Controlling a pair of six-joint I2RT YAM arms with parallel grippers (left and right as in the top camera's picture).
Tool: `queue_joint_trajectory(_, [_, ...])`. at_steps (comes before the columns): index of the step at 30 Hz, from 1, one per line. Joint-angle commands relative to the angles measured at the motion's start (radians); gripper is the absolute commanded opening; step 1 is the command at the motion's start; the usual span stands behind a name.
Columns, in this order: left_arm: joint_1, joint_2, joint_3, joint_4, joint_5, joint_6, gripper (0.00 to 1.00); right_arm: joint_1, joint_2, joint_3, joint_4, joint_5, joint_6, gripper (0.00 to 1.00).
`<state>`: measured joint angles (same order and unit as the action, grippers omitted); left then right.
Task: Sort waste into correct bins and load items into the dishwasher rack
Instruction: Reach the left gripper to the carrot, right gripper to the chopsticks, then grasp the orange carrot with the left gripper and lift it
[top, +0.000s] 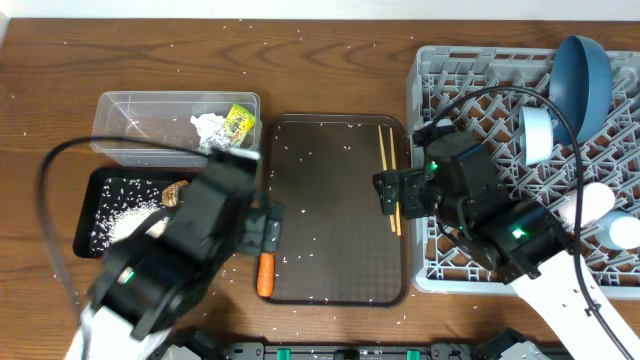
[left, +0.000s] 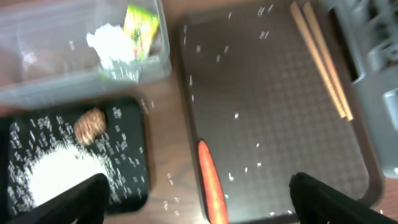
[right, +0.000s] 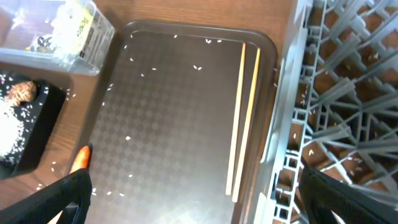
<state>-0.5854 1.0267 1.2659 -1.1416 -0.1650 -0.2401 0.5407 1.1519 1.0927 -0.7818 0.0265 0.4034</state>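
Overhead view: the grey rack (top: 450, 75) fills the right side of the desk (top: 40, 60). A blue plate (top: 583, 80) stands on edge at its back corner. A bowl (top: 537, 135), pale cup (top: 590, 205) and light-blue cup (top: 625, 232) sit nearer, so the dishes look mostly loaded.

The brown tray (top: 330, 200) sits centre, just beside the rack. The clear tub (top: 130, 120), back left, holds the white wrapper (top: 208, 127) and yellow-green packet (top: 238, 122), dry trash together. The black tray (top: 95, 180) in front holds the rice pile (top: 125, 222) and brown lump (top: 176, 194), food scraps together.

The chopsticks (top: 388, 175) lie side by side along the brown tray's right edge, near the rack. The right jaws hang above them, apart and empty, likely lining up a pick. The carrot (top: 265, 275) lies at the tray's front-left edge. The left jaws are spread wide over it, empty, probably for a move to the black tray.
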Motion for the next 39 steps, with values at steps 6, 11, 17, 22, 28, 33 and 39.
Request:
queue_joint_trajectory(6, [0.036, 0.143, -0.01, -0.061, -0.012, -0.141, 0.82, -0.007, 0.019, 0.005, 0.005, -0.05, 0.045, 0.99])
queue_joint_trajectory(11, [0.111, 0.155, -0.032, -0.127, 0.053, -0.181, 0.81, -0.011, 0.034, 0.005, 0.002, 0.003, 0.068, 0.99])
queue_joint_trajectory(17, [0.117, 0.162, -0.211, 0.0, 0.238, -0.15, 0.7, -0.095, 0.033, 0.005, -0.023, 0.086, 0.257, 0.99])
queue_joint_trajectory(22, [0.114, 0.197, -0.397, 0.092, 0.264, -0.146, 0.7, -0.168, 0.038, 0.005, -0.008, -0.003, 0.257, 0.99])
queue_joint_trajectory(28, [0.114, 0.253, -0.517, 0.278, 0.378, -0.109, 0.63, -0.167, 0.04, 0.005, -0.015, -0.001, 0.254, 0.99])
queue_joint_trajectory(33, [0.104, 0.312, -0.529, 0.304, 0.391, -0.076, 0.59, -0.167, 0.04, 0.005, -0.018, 0.004, 0.254, 0.99])
queue_joint_trajectory(39, [0.101, 0.411, -0.529, 0.344, 0.381, -0.076, 0.59, -0.167, 0.045, 0.005, -0.017, 0.025, 0.254, 0.99])
